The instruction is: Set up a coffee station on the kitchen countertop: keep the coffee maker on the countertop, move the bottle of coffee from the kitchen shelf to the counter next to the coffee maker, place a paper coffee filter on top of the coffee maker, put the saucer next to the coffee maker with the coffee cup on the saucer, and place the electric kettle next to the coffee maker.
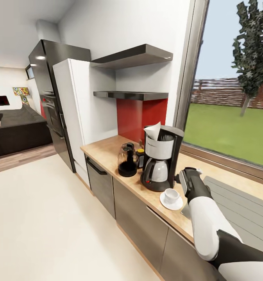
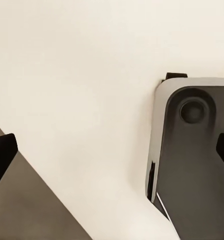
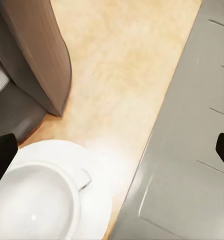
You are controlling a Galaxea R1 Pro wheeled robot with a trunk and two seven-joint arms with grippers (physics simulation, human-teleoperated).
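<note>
From the head camera, the wooden countertop (image 1: pixel 108 150) runs along the window wall, its grain pale and matte. The coffee maker (image 1: pixel 161 158) stands on it, black and boxy, with a white paper coffee filter (image 1: pixel 153 131) poking up from its top. Just beside it toward the fridge sits the electric kettle (image 1: pixel 127 160), a rounded glassy body, dark at the base. Tucked between the two and behind is a small dark bottle of coffee (image 1: pixel 140 156), mostly hidden. On the near side of the machine, the white coffee cup (image 1: pixel 171 194) sits on the round white saucer (image 1: pixel 171 201), close to the machine's base. The right gripper (image 1: pixel 185 181) hovers above the counter just beside the cup, on a smooth white forearm; from here one cannot tell how its jaws stand. A ribbed grey drainboard (image 1: pixel 240 203) lies beyond.

Over to the left wrist camera: plain cream floor (image 2: pixel 82 90), the robot's dark rounded-corner base (image 2: pixel 196 150), and black fingertips (image 2: pixel 3 152) at opposite edges, jaws spread wide, nothing between them.

Now the right wrist camera: the glossy cup (image 3: pixel 34 202) on its saucer (image 3: pixel 99 200), the coffee maker's curved brown-grey side (image 3: pixel 39 50) close by, mottled wood and the grooved drainboard (image 3: pixel 186 150). The fingertips (image 3: pixel 2 155) sit far apart, holding nothing.
</note>
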